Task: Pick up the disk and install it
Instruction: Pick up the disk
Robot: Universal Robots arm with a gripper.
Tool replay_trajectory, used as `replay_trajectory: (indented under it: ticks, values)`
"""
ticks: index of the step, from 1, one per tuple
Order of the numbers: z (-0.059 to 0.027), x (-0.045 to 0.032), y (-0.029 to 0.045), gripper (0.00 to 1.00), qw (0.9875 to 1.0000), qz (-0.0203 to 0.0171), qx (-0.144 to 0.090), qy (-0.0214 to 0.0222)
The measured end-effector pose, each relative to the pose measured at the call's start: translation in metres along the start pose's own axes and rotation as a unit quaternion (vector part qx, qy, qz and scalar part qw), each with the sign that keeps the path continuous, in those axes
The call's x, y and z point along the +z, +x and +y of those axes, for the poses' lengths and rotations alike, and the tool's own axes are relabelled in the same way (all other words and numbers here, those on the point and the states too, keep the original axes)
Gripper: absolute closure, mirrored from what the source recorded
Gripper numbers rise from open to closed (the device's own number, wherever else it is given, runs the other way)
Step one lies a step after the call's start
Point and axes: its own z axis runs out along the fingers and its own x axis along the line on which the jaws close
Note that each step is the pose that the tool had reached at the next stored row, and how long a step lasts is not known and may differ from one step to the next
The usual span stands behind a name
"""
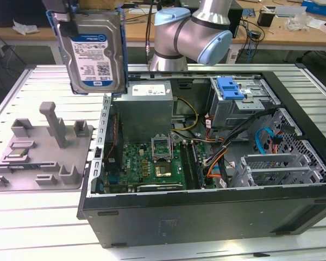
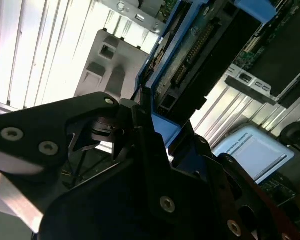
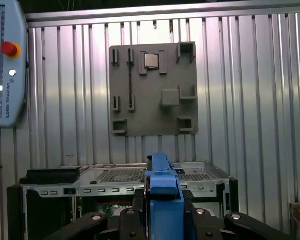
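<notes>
Disk (image 1: 95,51): held on edge in the air, label facing the exterior camera. In the exterior view it sits at about 10 o'clock from the middle of the case (image 1: 206,217), above the case's left wall and touching neither the case nor the table (image 1: 32,228).

Gripper (image 1: 64,13): it grips the disk from above. In both wrist views the jaws are pressed onto the blue rail (image 3: 162,185) at the disk's upper edge, one black finger on each side.

Step in hand, as judged: the pick-up is done and the disk is in carry; it is not yet installed.

Surroundings: the grey fixture (image 1: 43,147) lies on the table at 8 o'clock from the disk, with its disk slot vacant. The drive cage (image 1: 239,106), with a blue bracket (image 1: 231,87) on top, stands at about 1 o'clock inside the case, well apart from the disk.

Requirement, as judged: installation calls for clearance over the case wall and the loose cables (image 1: 261,141), and for the rail to be squared to the cage opening. The grip is narrow and at one edge, so tilt is the risk.
</notes>
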Motion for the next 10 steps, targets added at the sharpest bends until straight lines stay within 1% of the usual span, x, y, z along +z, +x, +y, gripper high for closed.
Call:
replay_trajectory:
  ticks: [1,2,3,7,10]
  values:
    - [-0.0096,-0.0003,0.0042,0.63,1.0,-0.0001,0.0,-0.0001]
    - [-0.0168,-0.0006,0.0075,0.63,1.0,0.0,0.0,-0.0002]
    - [-0.0214,-0.0008,0.01,0.63,1.0,0.0,0.0,-0.0004]
    - [-0.0329,-0.0008,0.0181,0.63,1.0,0.0,0.0,-0.0006]
    - [-0.0445,-0.0009,0.0242,0.63,1.0,0.0,0.0,-0.001]
